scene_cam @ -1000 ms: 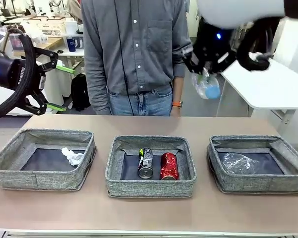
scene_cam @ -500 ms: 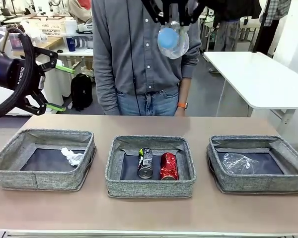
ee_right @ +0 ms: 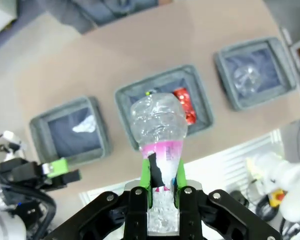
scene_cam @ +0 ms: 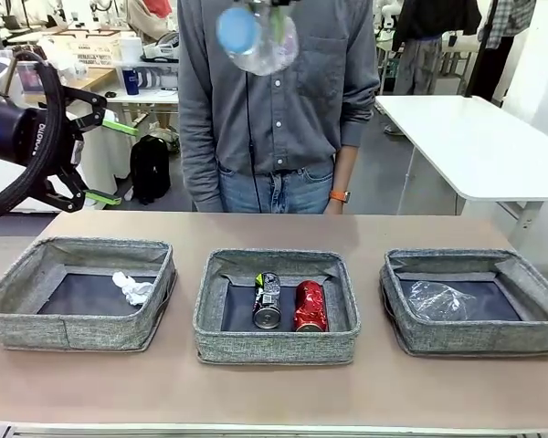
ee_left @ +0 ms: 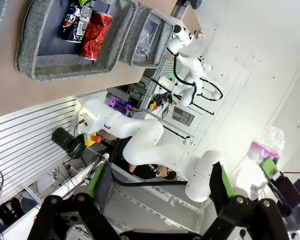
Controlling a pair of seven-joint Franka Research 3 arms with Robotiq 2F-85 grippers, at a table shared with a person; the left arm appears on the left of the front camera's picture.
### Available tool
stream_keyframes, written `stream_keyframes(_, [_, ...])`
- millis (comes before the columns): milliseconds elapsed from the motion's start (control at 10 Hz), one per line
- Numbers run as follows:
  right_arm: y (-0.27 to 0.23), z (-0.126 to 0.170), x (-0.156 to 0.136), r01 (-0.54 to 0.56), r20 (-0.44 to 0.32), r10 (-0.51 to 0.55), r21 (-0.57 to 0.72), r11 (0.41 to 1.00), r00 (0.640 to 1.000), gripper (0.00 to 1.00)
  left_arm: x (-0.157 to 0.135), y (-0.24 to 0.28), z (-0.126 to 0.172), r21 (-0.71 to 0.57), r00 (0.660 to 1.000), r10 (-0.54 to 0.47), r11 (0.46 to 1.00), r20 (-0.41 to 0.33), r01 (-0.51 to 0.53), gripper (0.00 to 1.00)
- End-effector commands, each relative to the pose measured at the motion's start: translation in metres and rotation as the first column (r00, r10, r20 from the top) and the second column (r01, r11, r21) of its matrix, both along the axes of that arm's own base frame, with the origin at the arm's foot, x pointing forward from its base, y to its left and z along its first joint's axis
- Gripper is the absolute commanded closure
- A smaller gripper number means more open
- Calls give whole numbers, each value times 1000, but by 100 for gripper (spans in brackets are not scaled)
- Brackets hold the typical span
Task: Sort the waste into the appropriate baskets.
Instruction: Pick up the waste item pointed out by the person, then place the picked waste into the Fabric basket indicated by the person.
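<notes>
The pink-purple labelled bottle (ee_right: pixel 157 135) has swung left across the top of the front view since half a second ago, and now it's high up in front of the person's shirt (scene_cam: pixel 274 100). The right gripper (ee_right: pixel 162 187) is clamped tight on it. Below, nothing moved: paper wad (scene_cam: pixel 132 287) in the left basket (scene_cam: pixel 78 333), dark can (scene_cam: pixel 268 299) and red can (scene_cam: pixel 311 306) side by side in the middle basket (scene_cam: pixel 276 347), clear crushed bottle (scene_cam: pixel 438 299) in the right basket (scene_cam: pixel 475 339). The left gripper (scene_cam: pixel 96 151) is parked at the left edge same as before, jaws spread wide with nothing in them.
</notes>
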State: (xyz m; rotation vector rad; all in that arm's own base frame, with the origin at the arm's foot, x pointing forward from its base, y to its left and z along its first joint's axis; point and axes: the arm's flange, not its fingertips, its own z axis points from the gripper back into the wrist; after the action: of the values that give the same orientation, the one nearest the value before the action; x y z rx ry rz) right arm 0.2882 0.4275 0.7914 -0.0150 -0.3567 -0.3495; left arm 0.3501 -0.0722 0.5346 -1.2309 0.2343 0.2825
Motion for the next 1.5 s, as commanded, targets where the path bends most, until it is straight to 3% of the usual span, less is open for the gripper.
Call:
stream_keyframes(0, [7,14,10,0,57,-1,25,1000,998,79,0,-2,3,-21,1000,3,1000,-4,-3,0])
stream_keyframes(100, [4,14,9,-10,93,8,21,1000,996,79,0,-2,3,-21,1000,3,1000,-4,-3,0])
stream_keyframes(200, [4,3,0,-11,21,10,12,1000,1000,79,0,-2,3,-21,1000,3,1000,-4,-3,0])
stream_keyframes(1400, [4,3,0,-11,21,10,12,1000,1000,79,0,-2,3,-21,1000,3,1000,-4,-3,0])
